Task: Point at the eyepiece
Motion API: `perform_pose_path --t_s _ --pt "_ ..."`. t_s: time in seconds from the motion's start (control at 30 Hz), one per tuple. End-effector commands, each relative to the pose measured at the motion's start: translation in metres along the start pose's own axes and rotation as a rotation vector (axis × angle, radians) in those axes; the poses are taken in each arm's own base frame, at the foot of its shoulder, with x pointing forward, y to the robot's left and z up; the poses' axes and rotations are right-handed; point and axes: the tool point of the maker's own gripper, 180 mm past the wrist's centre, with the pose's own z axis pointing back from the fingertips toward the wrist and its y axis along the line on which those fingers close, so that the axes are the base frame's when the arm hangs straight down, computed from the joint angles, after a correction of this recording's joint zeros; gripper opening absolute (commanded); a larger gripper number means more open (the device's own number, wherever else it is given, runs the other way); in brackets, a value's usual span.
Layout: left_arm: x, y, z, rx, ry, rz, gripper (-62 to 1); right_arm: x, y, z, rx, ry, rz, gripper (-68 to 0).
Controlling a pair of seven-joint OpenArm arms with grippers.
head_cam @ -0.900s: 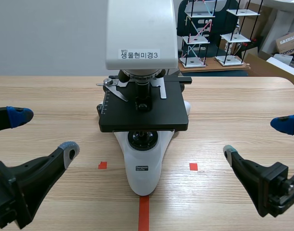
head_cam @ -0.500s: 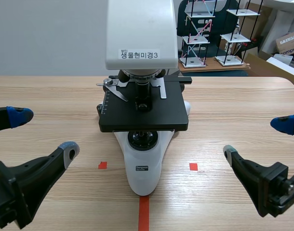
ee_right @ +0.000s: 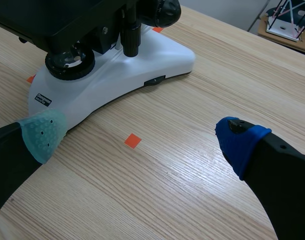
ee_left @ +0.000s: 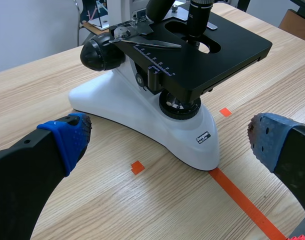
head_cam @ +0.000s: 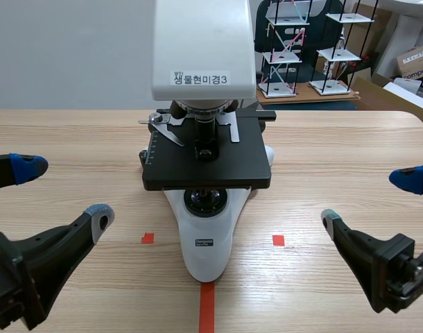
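Left end effector [head_cam: 62, 193] and right end effector [head_cam: 367, 200] are held released, low over the tabletop [head_cam: 336, 146]. The microscope [head_cam: 206, 229] is positioned between them, untouched.

I seem to work in a lab: a microscope [head_cam: 206, 166] on my wooden bench [head_cam: 336, 156], rod-frame models [head_cam: 279, 55] and cardboard boxes [head_cam: 414, 64] behind.

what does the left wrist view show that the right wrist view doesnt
Only the left wrist view shows the top of the black stage, an objective over its opening, and the long tape line. Only the right wrist view shows the small dark tab on the base's side. Both show the microscope's white base, its light lens and its label. Neither shows the eyepiece.
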Motion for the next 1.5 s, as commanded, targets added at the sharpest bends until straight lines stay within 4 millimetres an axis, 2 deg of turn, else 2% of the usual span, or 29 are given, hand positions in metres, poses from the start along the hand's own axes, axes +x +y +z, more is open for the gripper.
perform_pose_path --t_s 0.0,0.07,0.1,0.17,0.33,0.37,0.4,0.5,0.8,0.87,1.1,1.47 --pt "0.006 -0.002 0.0 -0.008 -0.021 0.0 1.4 0.009 -0.003 -0.001 -0.005 -0.033 0.008 0.4" --pt "0.006 -0.002 0.0 -0.008 -0.021 0.0 1.4 0.012 -0.003 0.0 -0.005 -0.048 0.008 0.4" --pt "0.006 -0.002 0.0 -0.008 -0.021 0.0 1.4 0.014 -0.002 0.0 -0.004 -0.059 0.008 -2.6" --pt "0.006 -0.002 0.0 -0.008 -0.021 0.0 1.4 0.018 -0.001 0.0 0.002 -0.079 0.007 -15.6" --pt "0.006 -0.002 0.0 -0.008 -0.021 0.0 1.4 0.022 -0.001 0.0 0.005 -0.103 0.007 -58.2" --pt "0.006 -0.002 0.0 -0.008 -0.021 0.0 1.4 0.022 -0.001 0.0 0.005 -0.103 0.007 -63.8" --pt "0.006 -0.002 0.0 -0.008 -0.021 0.0 1.4 0.023 0.0 0.0 0.006 -0.106 0.008 -65.8" --pt "0.006 -0.002 0.0 -0.008 -0.021 0.0 1.4 0.038 0.004 0.0 0.017 -0.141 0.025 -65.8" --pt "0.001 -0.002 0.0 -0.008 0.006 0.0 1.4 0.128 0.03 0.002 0.064 -0.282 0.14 -67.3" --pt "0.001 -0.002 0.0 -0.008 0.006 0.0 1.4 0.143 0.032 0.004 0.051 -0.309 0.162 -67.3" --pt "0.001 -0.002 0.0 -0.008 0.005 0.0 1.4 0.161 0.023 0.001 0.02 -0.35 0.164 -67.3" --pt "0.001 -0.002 0.0 -0.008 0.004 0.0 1.4 0.219 0.0 -0.008 -0.01 -0.458 0.196 -67.3"
